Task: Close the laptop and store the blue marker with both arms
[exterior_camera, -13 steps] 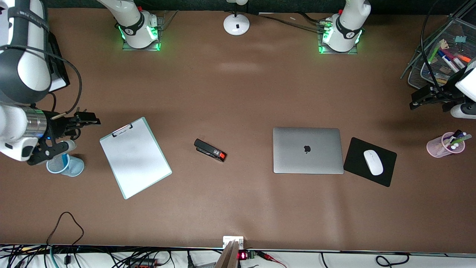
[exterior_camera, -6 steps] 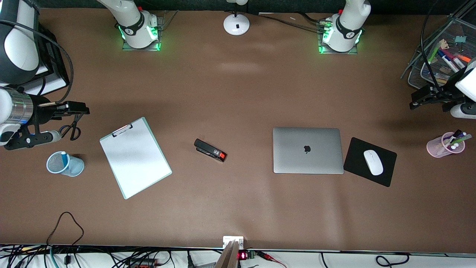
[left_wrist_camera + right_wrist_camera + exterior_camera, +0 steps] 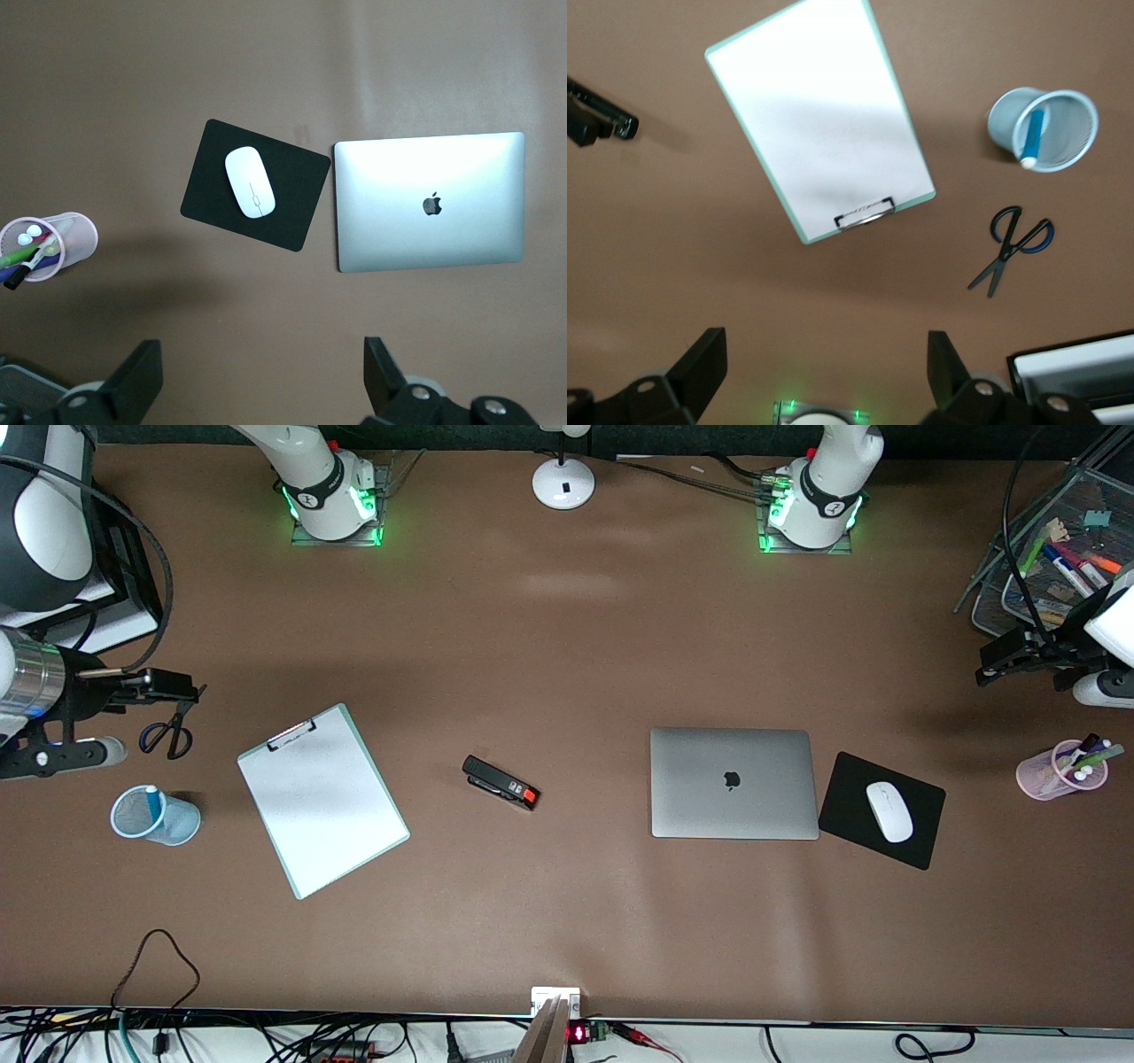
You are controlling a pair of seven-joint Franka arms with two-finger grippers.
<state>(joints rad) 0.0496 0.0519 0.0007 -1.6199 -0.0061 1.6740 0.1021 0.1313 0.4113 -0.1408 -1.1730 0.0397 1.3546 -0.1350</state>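
The silver laptop (image 3: 733, 782) (image 3: 430, 202) lies shut on the table, its lid flat with the apple logo up. The light-blue marker (image 3: 152, 802) (image 3: 1032, 137) stands white end up in a blue mesh cup (image 3: 177, 825) (image 3: 1004, 124) toward the right arm's end of the table. My right gripper (image 3: 177, 685) (image 3: 826, 345) hovers open and empty over the scissors, apart from the cup. My left gripper (image 3: 990, 664) (image 3: 261, 354) hangs open and empty over bare table beside the mesh tray, well away from the laptop.
A clipboard (image 3: 321, 802) and a black stapler (image 3: 500, 782) lie between cup and laptop. Blue-handled scissors (image 3: 168, 735) rest under the right gripper. A black mouse pad (image 3: 850, 828) with a white mouse (image 3: 889, 811), a pink pen cup (image 3: 1041, 775), a mesh tray of markers (image 3: 1054, 558) and a lamp base (image 3: 563, 483) stand around.
My right gripper has drawn back from above the blue cup toward the table's end and the bases, uncovering the cup with the marker and the scissors. The left arm has not moved.
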